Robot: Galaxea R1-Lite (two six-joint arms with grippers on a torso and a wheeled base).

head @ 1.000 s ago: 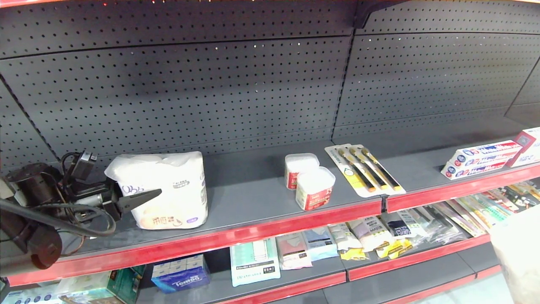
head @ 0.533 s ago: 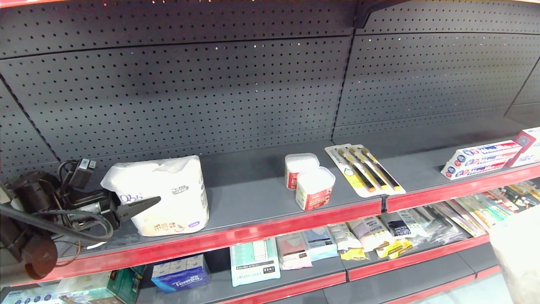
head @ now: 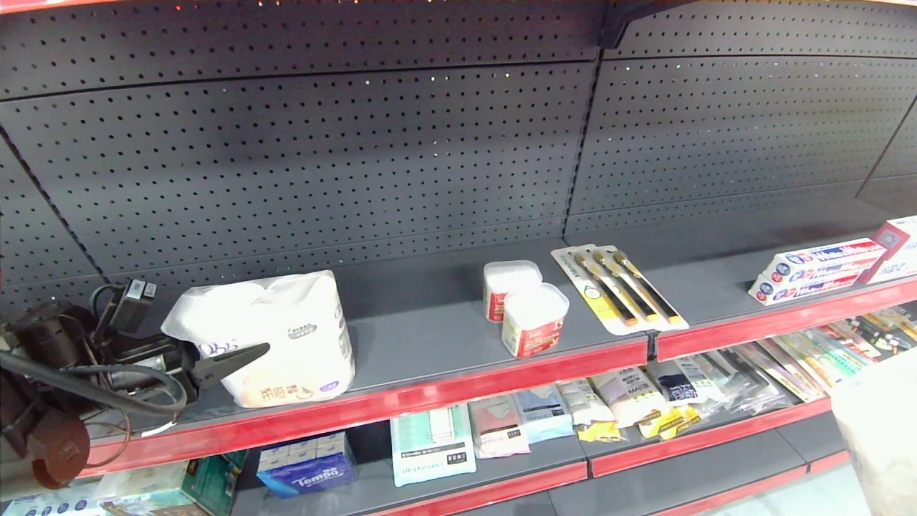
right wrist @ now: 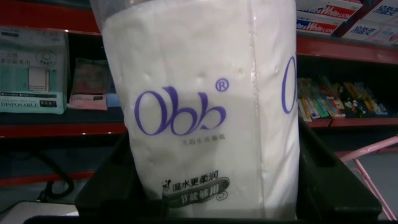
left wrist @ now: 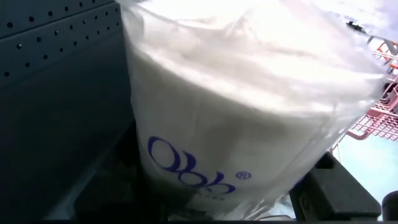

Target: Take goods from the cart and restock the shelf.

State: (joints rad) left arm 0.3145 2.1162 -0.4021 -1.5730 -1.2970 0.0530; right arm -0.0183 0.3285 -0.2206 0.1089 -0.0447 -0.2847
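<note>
A white plastic-wrapped pack of toilet paper (head: 286, 337) rests near the left end of the grey shelf (head: 423, 337), slightly tilted. My left gripper (head: 261, 331) is shut on it from the left, one black finger (head: 233, 356) across its front; the same pack (left wrist: 236, 124) looms close in the left wrist view. A second pack of toilet paper (right wrist: 205, 106) is held upright in my right gripper (right wrist: 211, 199), which is shut on it. In the head view this second pack (head: 877, 430) sits at the lower right, below shelf height.
Two cotton-swab tubs (head: 526, 308), a toothbrush pack (head: 620, 287) and toothpaste boxes (head: 817, 269) lie further right on the shelf. Bare shelf lies between pack and tubs. Packets fill the lower shelf (head: 501, 423). A pink cart (left wrist: 379, 118) stands behind.
My left gripper has moved down and slightly left toward the shelf's front edge, carrying the pack with it. The pack now sits lower and more tilted.
</note>
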